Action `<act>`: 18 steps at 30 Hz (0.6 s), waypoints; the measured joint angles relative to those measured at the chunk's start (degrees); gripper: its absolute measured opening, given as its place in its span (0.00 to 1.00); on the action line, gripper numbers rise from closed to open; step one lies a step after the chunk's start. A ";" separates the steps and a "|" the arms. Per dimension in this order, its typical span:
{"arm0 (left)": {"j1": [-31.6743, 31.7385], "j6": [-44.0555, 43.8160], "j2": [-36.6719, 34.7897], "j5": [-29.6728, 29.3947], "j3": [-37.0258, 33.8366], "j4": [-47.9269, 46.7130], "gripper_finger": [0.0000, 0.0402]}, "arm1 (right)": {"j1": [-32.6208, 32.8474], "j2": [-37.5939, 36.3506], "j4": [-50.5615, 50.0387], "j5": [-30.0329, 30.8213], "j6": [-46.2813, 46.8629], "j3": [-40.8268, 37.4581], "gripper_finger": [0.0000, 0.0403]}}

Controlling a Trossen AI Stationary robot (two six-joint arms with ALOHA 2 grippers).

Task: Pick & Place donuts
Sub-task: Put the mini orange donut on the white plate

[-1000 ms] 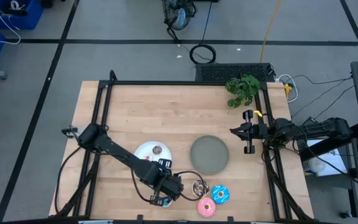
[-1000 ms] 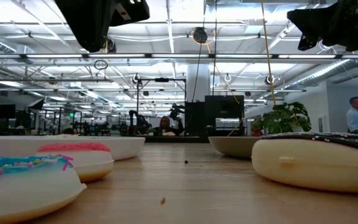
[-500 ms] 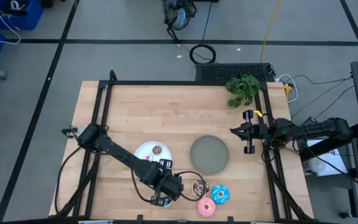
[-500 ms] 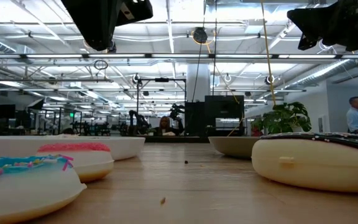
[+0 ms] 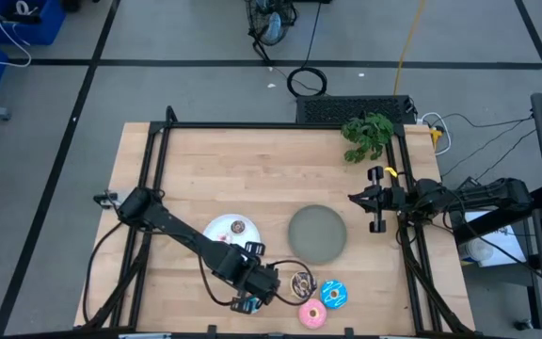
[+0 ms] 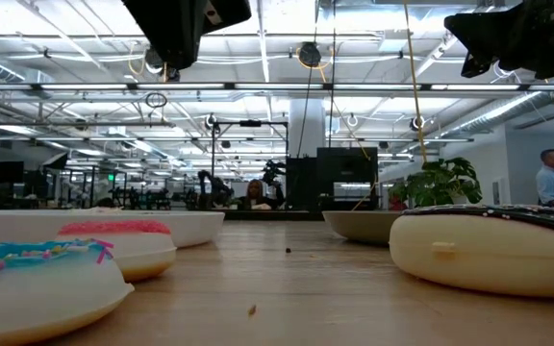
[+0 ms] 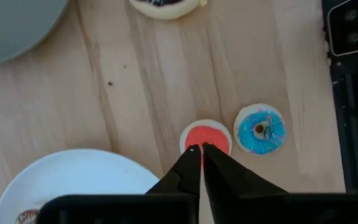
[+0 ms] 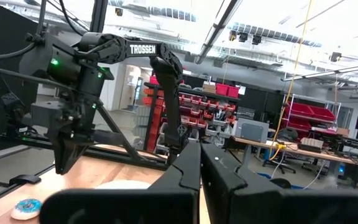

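The blue sprinkled donut (image 6: 37, 279) was seen nearest the table-level camera, with the pink donut (image 6: 118, 245) just behind it and the chocolate sprinkled donut (image 6: 493, 245) off to the other side. All three were found lying flat on the wooden table (image 5: 205, 160) near its front edge. The left gripper (image 7: 199, 149) was held above the pink donut, clear of it, its fingers drawn almost together and nothing gripped between them. Farther back, a white plate (image 5: 216, 235) bearing a small brown donut (image 5: 239, 226) was set beside a grey plate (image 5: 317, 234). The right gripper (image 8: 199, 144) was parked closed and empty at the table's right edge. A green plant (image 5: 367, 135) was placed at the far right corner.
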 joint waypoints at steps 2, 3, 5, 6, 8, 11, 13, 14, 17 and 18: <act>0.00 0.86 -0.01 -0.02 0.00 1.21 0.08 | 0.00 0.00 -0.01 0.00 0.11 0.01 0.00; 0.00 1.02 0.00 -0.02 0.00 1.75 0.09 | 0.00 0.00 -0.01 0.00 0.38 0.01 0.00; 0.00 1.03 0.00 0.00 0.00 2.70 0.09 | 0.00 0.00 0.00 0.00 0.42 -0.01 0.00; 0.00 0.86 -0.02 0.00 0.00 3.48 0.09 | 0.00 0.00 -0.02 0.00 0.44 -0.01 0.00; 0.00 0.42 -0.02 0.00 0.00 5.80 0.09 | 0.00 0.00 -0.02 0.00 0.42 0.00 0.00; 0.00 -0.62 -0.02 0.17 0.00 8.57 0.09 | 0.00 0.00 -0.01 0.00 0.44 -0.01 0.00; 0.00 -0.38 -0.02 0.17 0.00 9.22 0.09 | 0.00 0.00 -0.02 0.00 0.44 -0.01 0.00; 0.00 -0.38 -0.02 0.17 0.00 9.27 0.09 | 0.00 0.00 -0.02 0.00 0.44 0.01 0.00; 0.00 -0.31 -0.04 0.14 0.00 9.90 0.09 | 0.00 0.00 -0.01 0.00 0.44 0.01 0.00; 0.00 -0.21 -0.06 0.15 0.00 9.76 0.09 | 0.00 0.00 -0.02 0.00 0.44 0.00 0.00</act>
